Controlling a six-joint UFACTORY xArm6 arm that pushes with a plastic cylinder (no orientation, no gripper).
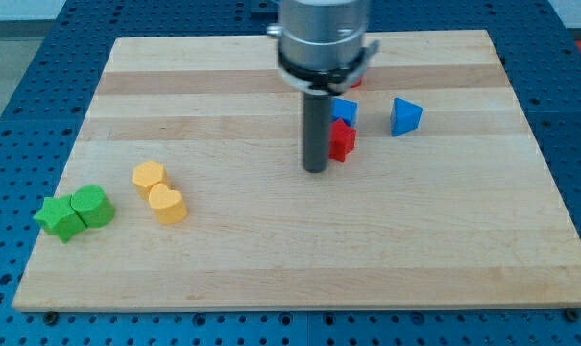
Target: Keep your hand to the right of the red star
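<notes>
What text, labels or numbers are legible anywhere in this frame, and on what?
None: no text can be read.
Wooden board: bare grain, no print.
Blocks, e.g. red star, blue block, yellow heart, green star: plain faces.
My tip, on the red star's left side in the view: unmarked rod.

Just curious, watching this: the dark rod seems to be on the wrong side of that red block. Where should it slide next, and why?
Probably around the red star-shaped block to the view's right. My tip now sits just to that block's left, near touching. A blue block sits right above the red one, so passing below it, toward the view's bottom, looks safer.
</notes>
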